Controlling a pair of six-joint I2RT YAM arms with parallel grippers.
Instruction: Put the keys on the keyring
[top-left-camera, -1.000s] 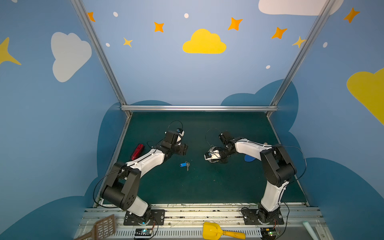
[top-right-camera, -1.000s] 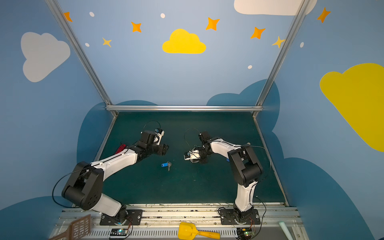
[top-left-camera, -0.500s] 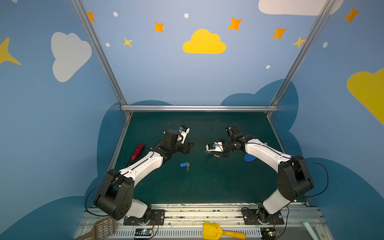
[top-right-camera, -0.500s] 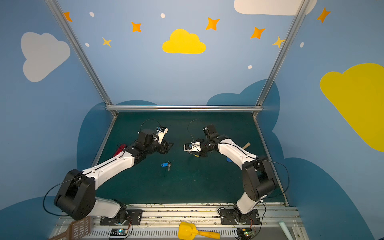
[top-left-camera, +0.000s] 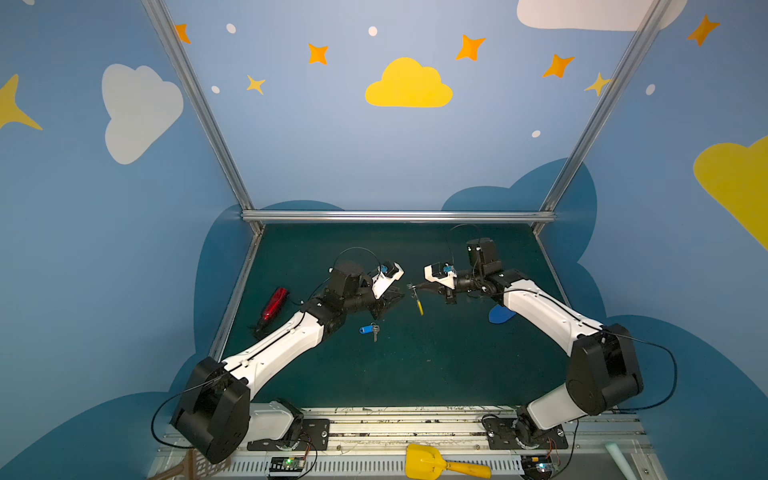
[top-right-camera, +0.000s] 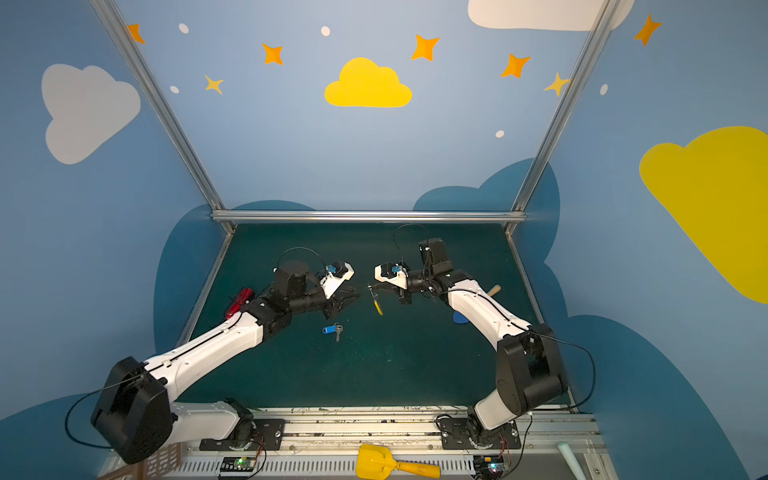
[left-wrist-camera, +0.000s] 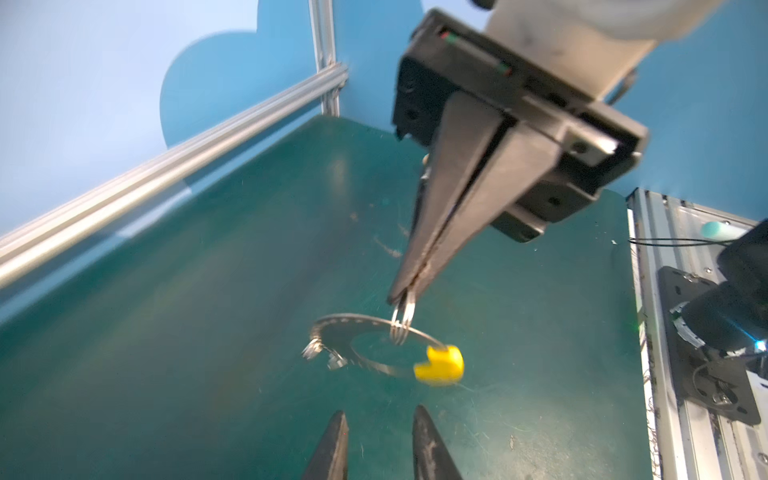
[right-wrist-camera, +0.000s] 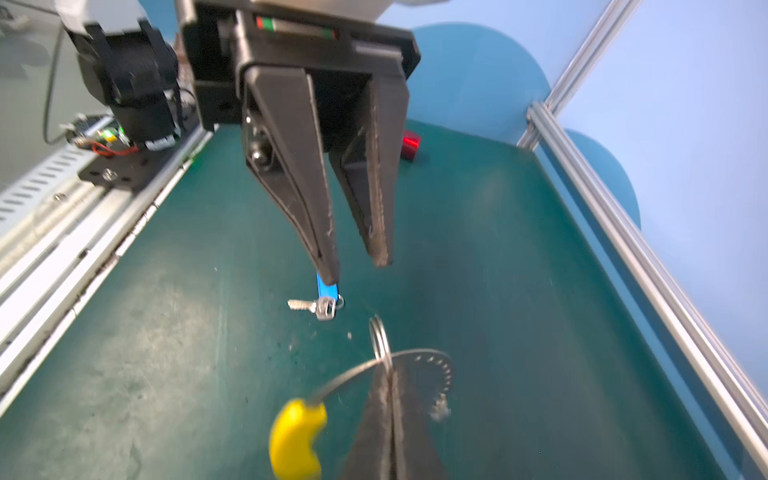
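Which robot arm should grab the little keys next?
Probably left: the left gripper is open and empty, near the keys on the mat; the right gripper is shut on the keyring.

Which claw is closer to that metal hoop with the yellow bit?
Right. The right gripper pinches a small ring on the keyring; the left gripper faces it, apart, empty.

Here's the keyring (left-wrist-camera: 332, 332), thin bare metal with a dull shine, and its yellow sleeve (left-wrist-camera: 440, 365) is glossy plastic. The right claw (left-wrist-camera: 405, 291) is matt black plastic (the left claw (right-wrist-camera: 356, 270) is scuffed pale along its edges). The keys (right-wrist-camera: 320, 309) are bright metal with a smooth blue plastic tag (right-wrist-camera: 326, 288). The worktop (left-wrist-camera: 208, 332) is matt green, scratched and dusty.
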